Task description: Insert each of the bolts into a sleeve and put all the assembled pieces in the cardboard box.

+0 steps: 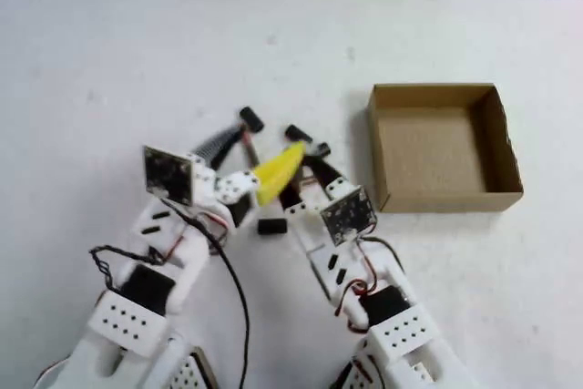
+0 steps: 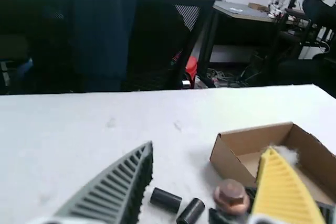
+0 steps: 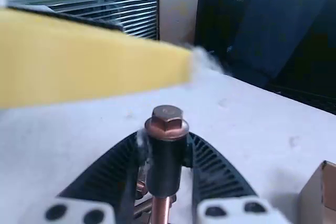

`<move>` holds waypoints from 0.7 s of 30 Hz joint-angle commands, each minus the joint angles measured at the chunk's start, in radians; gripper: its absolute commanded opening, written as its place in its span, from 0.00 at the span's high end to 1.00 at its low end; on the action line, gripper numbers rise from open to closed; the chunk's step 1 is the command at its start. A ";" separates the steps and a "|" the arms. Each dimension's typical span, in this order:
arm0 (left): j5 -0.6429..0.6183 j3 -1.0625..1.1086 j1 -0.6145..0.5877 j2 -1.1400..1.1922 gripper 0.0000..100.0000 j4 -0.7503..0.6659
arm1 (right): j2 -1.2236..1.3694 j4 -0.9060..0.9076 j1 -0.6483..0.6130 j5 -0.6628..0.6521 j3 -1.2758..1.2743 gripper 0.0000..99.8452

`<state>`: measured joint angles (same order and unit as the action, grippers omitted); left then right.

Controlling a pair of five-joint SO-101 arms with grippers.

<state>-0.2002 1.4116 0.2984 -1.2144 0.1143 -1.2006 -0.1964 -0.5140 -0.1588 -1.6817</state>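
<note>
Between the dark fingers (image 3: 215,171) of my right pincer (image 3: 165,139) stands a black sleeve (image 3: 166,163), clenched upright; a copper bolt (image 3: 167,120) runs through it, hex head seated on the sleeve's upper end, shank showing beneath the fingers.

And your left pincer (image 2: 210,150)?

My left pincer is spread wide and grasps nothing; the bolt's head sits inside its gap, close beside the yellow finger (image 2: 283,187); whether that finger touches the bolt I cannot tell; the grey finger (image 2: 115,187) is well apart from it on the other side.

Where do the spare parts lie?

Two loose sleeves (image 2: 165,199) rest on the table (image 1: 137,61) within my left pincer's gap, nearer the grey finger than the yellow; another sleeve (image 1: 271,226) lies behind both pincers, back from their fingertips.

And the cardboard box (image 1: 444,148)?

It stands open on the table near my right pincer, on the side away from the left pincer; seen from my left pincer, it lies just beyond the yellow fingertip.
</note>
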 commanded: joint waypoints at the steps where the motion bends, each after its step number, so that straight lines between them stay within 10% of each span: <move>1: -0.003 -0.064 -0.045 -0.012 0.71 -0.025 | -0.016 -0.002 0.039 -0.003 -0.008 0.98; 7: 0.003 -0.071 -0.104 -0.012 0.99 -0.031 | -0.018 -0.002 0.073 -0.003 -0.008 0.98; 12: 0.003 -0.068 -0.151 -0.013 0.95 -0.003 | -0.018 0.028 0.128 -0.009 0.012 0.98; 21: 0.103 -0.178 -0.166 -0.257 0.98 0.529 | -0.018 0.506 0.182 -0.009 0.262 0.98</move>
<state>-0.1204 1.3149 0.1419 -1.3571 0.4565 -1.1991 0.1703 -0.3437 -0.1588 -1.5558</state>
